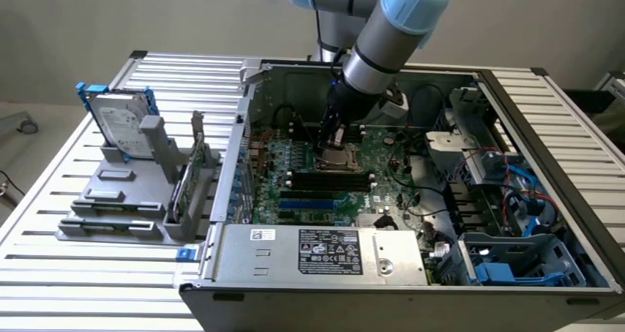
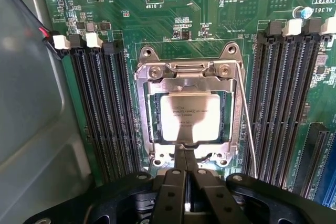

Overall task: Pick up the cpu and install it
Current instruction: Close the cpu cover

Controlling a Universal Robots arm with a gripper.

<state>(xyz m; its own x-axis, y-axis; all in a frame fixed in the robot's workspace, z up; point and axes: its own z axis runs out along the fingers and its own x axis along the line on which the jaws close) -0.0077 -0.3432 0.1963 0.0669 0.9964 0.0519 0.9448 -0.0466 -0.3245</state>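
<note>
— Cpu (image 1: 344, 157), where is it? From the exterior view I make out a pale square in the middle of the motherboard (image 1: 323, 175), inside the open computer case (image 1: 234, 149) that lies on the slatted desk (image 1: 58, 273).

— That's it, I'd say. The arm (image 1: 376, 47) reaches down into the case, and the tool (image 1: 335, 137) hangs right over that square. I reckon the case lies open side up so the arm can come straight down at the board.

— And the grey rack (image 1: 117, 200) on the exterior view's left?

— A holder for parts, by the look of it. The hard drive (image 1: 122, 120) with its blue bracket stands upright in it, well apart from the tool. Propped like that, a part is easy to take from above.

— Now the wrist view. What is the tool doing?

— Its fingers (image 2: 170, 187) are pressed together with nothing between them that I can see. The tips meet at the edge of the socket frame (image 2: 144, 108), just beside the chip. Whether they touch it, I cannot tell.

— So the chip isn't being carried?

— No. It lies flat and square in the socket with the metal frame around it, lettering up. I take it for seated. A thin wire lever (image 2: 245, 124) runs along one side, but I cannot tell if it is latched.

— And the long black rows?

— Memory slots (image 2: 100, 114), flanking the socket on both sides. That leaves the tool a narrow lane, which may be why it comes in closed and slim.
</note>
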